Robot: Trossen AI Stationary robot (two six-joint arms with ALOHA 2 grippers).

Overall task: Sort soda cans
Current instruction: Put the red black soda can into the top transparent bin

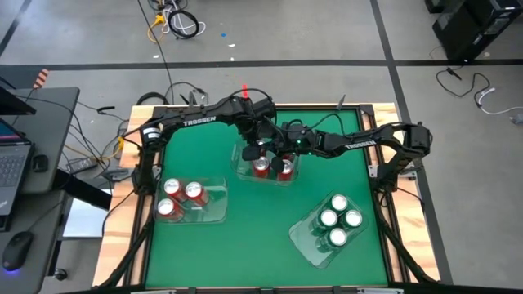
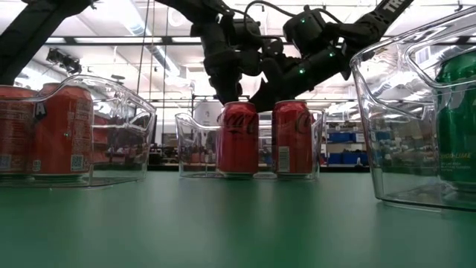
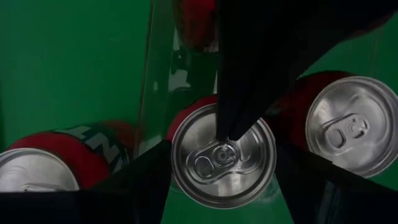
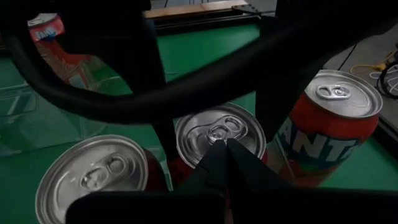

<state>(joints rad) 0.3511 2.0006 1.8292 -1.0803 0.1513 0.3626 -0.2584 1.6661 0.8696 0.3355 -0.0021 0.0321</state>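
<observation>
A clear middle bin (image 1: 243, 169) holds several red soda cans. Two of them show in the low view, a Coca-Cola can (image 2: 238, 138) and a second red can (image 2: 292, 138). Both grippers hang over this bin. My left gripper (image 3: 222, 152) (image 1: 260, 151) points down, open, with a finger on each side of the middle can (image 3: 211, 180). My right gripper (image 4: 222, 148) (image 1: 283, 159) is shut, its tips over that can's lid (image 4: 208, 127). A red Fanta can (image 4: 329, 130) stands beside it. My left gripper comes from above with its fingers (image 3: 146, 180) close against both sides of the middle can's top rim (image 3: 180, 134); whether they touch it I cannot tell. My right gripper's shut fingers (image 3: 233, 118) slant down over the lid by its pull tab (image 3: 214, 158); whether they touch it I cannot tell.
A clear bin (image 1: 214, 211) at the table's near left holds three red cans (image 1: 181, 196). Another clear bin (image 1: 304, 237) at the near right holds several green cans (image 1: 337, 219). The two arms cross closely above the middle bin. Green table (image 1: 245, 245) lies bare between the bins.
</observation>
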